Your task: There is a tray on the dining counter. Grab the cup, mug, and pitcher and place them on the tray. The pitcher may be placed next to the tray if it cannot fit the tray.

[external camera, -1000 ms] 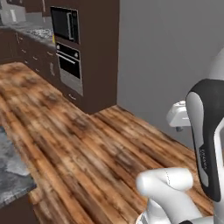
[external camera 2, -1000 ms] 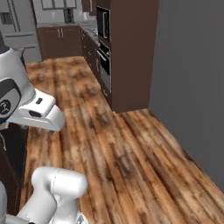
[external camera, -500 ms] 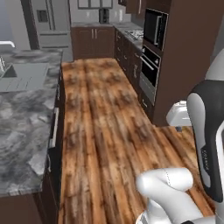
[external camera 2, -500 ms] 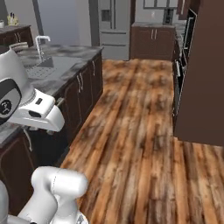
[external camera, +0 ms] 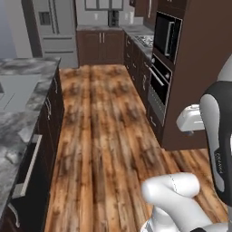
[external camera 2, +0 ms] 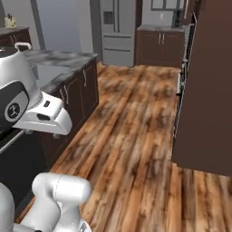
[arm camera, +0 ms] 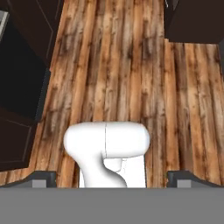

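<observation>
the gripper (arm camera: 112,177) points down at the floor, its two dark fingertips (arm camera: 43,177) spread wide at either edge of the hand view with nothing between them; it is open and empty.

directly beneath it lies the wooden plank floor (arm camera: 131,74). off to the gripper's left stand dark cabinets (arm camera: 22,83).

in the left base view the floor (external camera: 104,136) runs away ahead of the gripper, with a grey marbled stone countertop (external camera: 20,97) on a dark wood base along its left. to its right rises a tall dark cabinet holding a wall oven (external camera: 158,88) with a microwave (external camera: 165,36) above it. farthest ahead stand a steel refrigerator (external camera: 52,31) and low dark cabinets (external camera: 102,45).

the right base view shows the same counter (external camera 2: 59,61) to the left and the refrigerator (external camera 2: 118,29) far ahead.

none of the tray, cup, mug or pitcher can be made out.
</observation>
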Robot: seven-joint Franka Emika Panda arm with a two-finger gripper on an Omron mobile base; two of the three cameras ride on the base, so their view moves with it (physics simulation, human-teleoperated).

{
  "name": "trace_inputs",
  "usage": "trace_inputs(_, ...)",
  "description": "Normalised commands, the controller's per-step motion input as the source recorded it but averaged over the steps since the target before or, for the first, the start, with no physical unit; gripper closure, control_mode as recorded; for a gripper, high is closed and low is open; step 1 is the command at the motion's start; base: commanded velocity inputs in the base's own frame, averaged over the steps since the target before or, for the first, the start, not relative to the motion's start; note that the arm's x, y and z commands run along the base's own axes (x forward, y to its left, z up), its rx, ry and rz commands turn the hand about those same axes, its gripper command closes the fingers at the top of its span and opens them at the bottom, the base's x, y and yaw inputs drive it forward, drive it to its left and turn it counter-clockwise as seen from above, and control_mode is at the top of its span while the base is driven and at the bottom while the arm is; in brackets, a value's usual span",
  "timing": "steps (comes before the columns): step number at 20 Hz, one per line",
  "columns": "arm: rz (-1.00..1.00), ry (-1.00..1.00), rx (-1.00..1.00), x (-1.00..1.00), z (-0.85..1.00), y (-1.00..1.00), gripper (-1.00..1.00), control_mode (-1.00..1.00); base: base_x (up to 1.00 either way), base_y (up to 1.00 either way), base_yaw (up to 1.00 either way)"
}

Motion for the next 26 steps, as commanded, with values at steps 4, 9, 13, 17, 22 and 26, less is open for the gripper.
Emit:
trace_inputs(4, 0.0, 0.0, 0.0, 0.0, 0.0, 0.0, -1.0, 1.0, 1.0, 0.16, 0.0)
trace_inputs(9, 0.0, 0.0, 0.0, 0.0, 0.0, 0.0, -1.0, 1.0, 1.0, 0.35, 0.0)
trace_inputs(13, 0.0, 0.0, 0.0, 0.0, 0.0, 0.0, -1.0, 1.0, 1.0, 0.36, 0.0)
trace_inputs(17, 0.0, 0.0, 0.0, 0.0, 0.0, 0.0, -1.0, 1.0, 1.0, 0.33, -0.01)
trace_inputs(22, 0.0, 0.0, 0.0, 0.0, 0.0, 0.0, -1.0, 1.0, 1.0, 0.09, -0.05)
trace_inputs(26, 0.0, 0.0, 0.0, 0.0, 0.0, 0.0, -1.0, 1.0, 1.0, 0.0, -0.07)
